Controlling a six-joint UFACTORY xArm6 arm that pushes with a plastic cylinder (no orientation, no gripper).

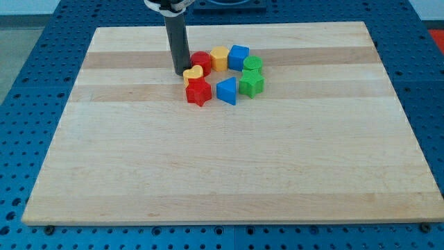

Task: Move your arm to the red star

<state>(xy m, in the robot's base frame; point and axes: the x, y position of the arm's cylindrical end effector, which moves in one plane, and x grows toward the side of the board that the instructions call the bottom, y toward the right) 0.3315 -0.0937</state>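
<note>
Nearest the view's bottom is the bare wooden board (229, 173), pale planks, sitting on a blue perforated table (21, 229). All blocks sit in one tight ring toward the board's top centre; positions below are given relative to the red star (198, 91). The red star is the ring's lowest-left member, lying flat on the board, in the upper half of the board slightly left of centre. Just to its right, nearly touching, is the blue triangle block (227, 91). Further right and a little higher is the green star-like block (251, 82), with a second green block (253, 64) above that — shape hard to make out. Directly above the red star, touching it, is the yellow heart (195, 73). Above that is a red round block (202, 60), then a yellow block (219, 57) and a blue cube (238, 56) up and to the right. My tip (180, 73) is down on the board above-left of the red star, just beside the yellow heart's left edge — near the star, not touching it. The arm carries only a plain dark rod, so there is no pincer whose state could be told.
</note>
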